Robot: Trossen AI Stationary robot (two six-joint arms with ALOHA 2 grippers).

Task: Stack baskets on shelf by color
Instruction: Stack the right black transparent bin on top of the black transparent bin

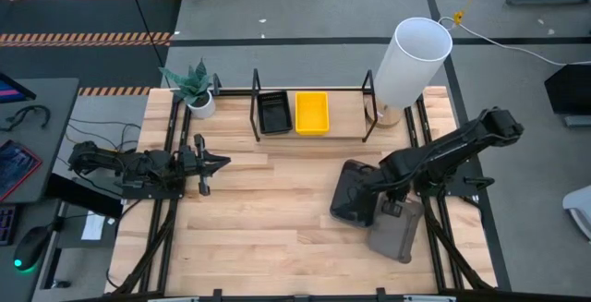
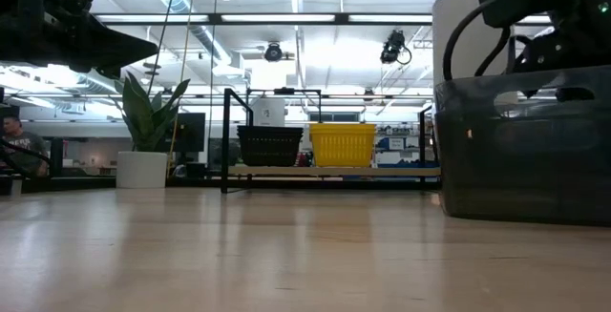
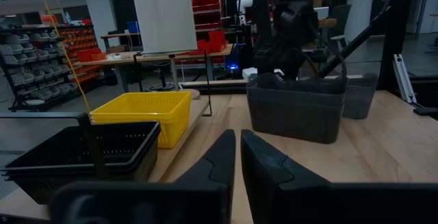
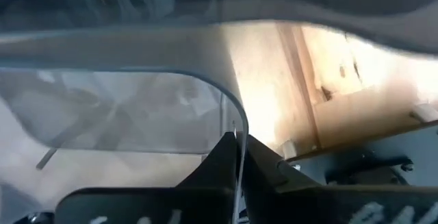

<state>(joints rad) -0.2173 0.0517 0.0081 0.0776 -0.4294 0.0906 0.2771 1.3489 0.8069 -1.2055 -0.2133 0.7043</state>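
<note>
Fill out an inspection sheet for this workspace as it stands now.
Surface: wooden table, bare in the middle.
Job's things: black basket and yellow basket side by side on the shelf; two grey baskets at the right.
Clutter: potted plant, white cylinder.
Grippers: right gripper shut on a grey basket's rim; left gripper shut, holding nothing, at the left.
Cables: black cable and white cable on the floor.
Surroundings: workshop with storage racks.

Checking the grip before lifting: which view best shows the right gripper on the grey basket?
Right wrist view: the right gripper pinches the grey basket wall. High view shows only its position; low and left wrist views show the basket, not the grip.
</note>
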